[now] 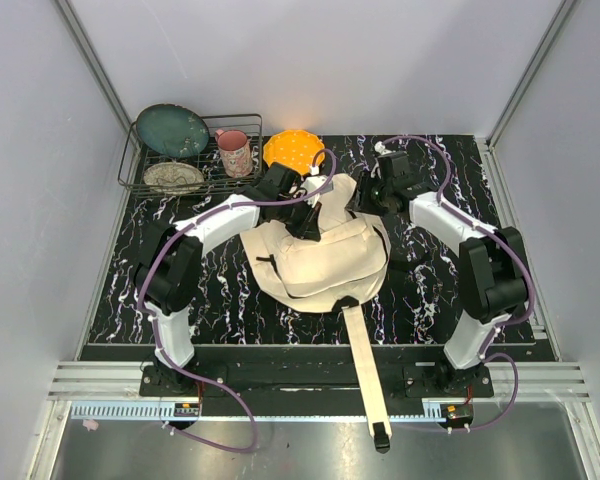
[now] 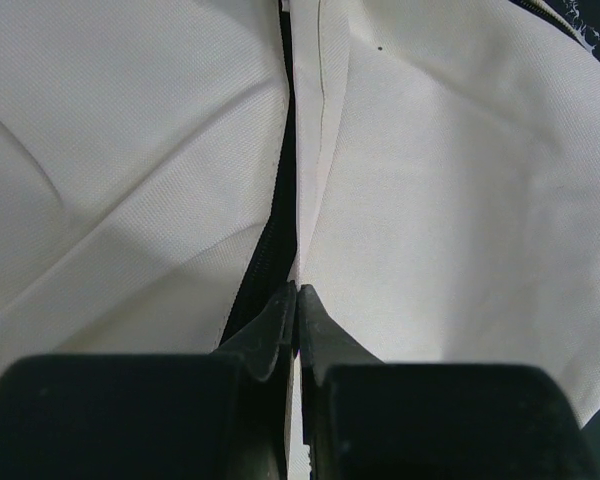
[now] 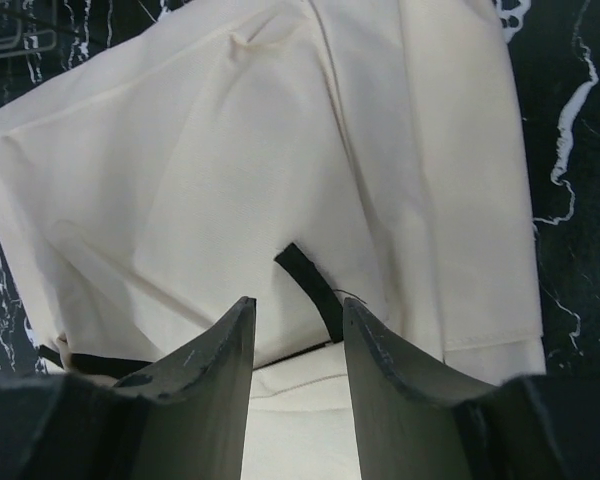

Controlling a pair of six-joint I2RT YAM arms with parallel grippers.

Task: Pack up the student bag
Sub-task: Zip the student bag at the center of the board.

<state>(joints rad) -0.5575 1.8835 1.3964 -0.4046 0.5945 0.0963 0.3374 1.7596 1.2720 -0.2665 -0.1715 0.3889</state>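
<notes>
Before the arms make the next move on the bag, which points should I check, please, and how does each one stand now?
1. Left gripper shut on the student bag, on the cloth beside the zipper: ok.
2. Right gripper open above the bag: ok.
3. Black tab in line with the right gripper's gap: ok, just ahead of the tips.
4. Bag mouth wide enough for packing: not ok, only a narrow slit shows.
5. Long strap fully on the table: not ok, it hangs over the near edge.
6. Things to pack: cannot tell.

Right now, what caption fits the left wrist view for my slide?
Left claw shut on the student bag at its fabric edge, beside the black zipper.
</notes>
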